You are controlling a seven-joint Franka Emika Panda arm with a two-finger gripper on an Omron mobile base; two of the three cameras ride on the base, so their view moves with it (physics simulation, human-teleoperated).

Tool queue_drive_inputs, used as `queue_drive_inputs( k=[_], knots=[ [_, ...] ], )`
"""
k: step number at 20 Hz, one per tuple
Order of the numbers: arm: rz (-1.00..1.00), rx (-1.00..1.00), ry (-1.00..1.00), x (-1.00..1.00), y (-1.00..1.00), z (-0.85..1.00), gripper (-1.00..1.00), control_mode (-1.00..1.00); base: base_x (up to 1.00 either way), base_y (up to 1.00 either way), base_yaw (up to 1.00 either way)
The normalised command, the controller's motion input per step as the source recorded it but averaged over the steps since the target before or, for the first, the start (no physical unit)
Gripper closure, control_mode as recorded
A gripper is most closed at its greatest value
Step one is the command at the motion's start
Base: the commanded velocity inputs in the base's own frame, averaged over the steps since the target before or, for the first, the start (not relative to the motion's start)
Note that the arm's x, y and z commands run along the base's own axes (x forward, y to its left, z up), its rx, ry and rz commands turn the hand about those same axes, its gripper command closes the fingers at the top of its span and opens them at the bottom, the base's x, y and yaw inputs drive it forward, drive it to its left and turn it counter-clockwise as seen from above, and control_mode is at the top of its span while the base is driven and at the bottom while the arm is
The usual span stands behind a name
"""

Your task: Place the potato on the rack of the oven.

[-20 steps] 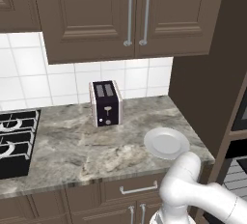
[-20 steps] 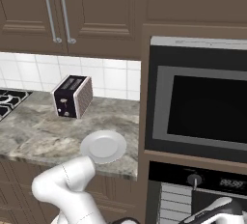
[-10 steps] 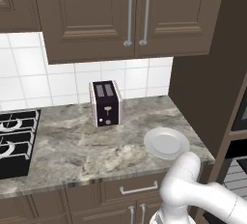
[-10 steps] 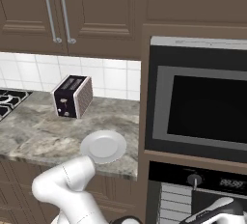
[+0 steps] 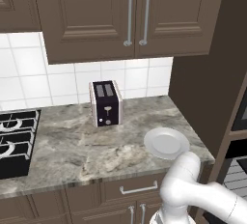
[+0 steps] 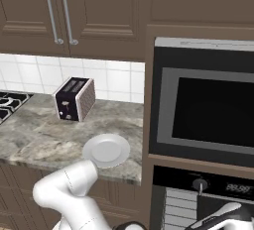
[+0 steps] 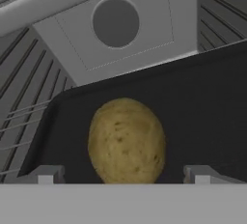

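Nothing has shifted between the earlier base views and now: toaster (image 5: 106,103) and white plate (image 5: 166,143) sit alike. Inside the oven (image 7: 116,30), the potato (image 7: 127,140) lies on a dark tray (image 7: 202,107) between the gripper's (image 7: 124,175) wide-spread fingertips, apparently released. Withdraw straight back, without nudging it.

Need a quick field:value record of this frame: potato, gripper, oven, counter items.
potato: lies on a dark tray inside the oven, between the fingertips
gripper: open, fingers spread wider than the potato, apart from it
oven: wire racks at both sides, round fan on back wall
counter: white plate, toaster, stove burners
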Motion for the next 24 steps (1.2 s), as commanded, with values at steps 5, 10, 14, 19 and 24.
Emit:
queue_drive_inputs(
  k=[5, 10, 14, 19, 24],
  knots=[
    [0.00, 0.01, 0.00, -0.77, -0.18, 0.34, -1.00, -1.00, 0.00, 0.00, 0.00],
    [0.00, 0.00, 0.03, -0.94, -0.02, 0.71, -1.00, -1.00, 0.00, 0.00, 0.00],
    [0.00, -0.03, 0.03, -1.00, 0.16, 0.86, -1.00, -1.00, 0.00, 0.00, 0.00],
    [0.00, -0.13, 0.01, -1.00, 0.84, 0.72, -1.00, -1.00, 0.00, 0.00, 0.00],
    [0.00, -0.24, 0.00, -0.87, 1.00, 0.37, -1.00, -1.00, 0.00, 0.00, 0.00]
  ],
)
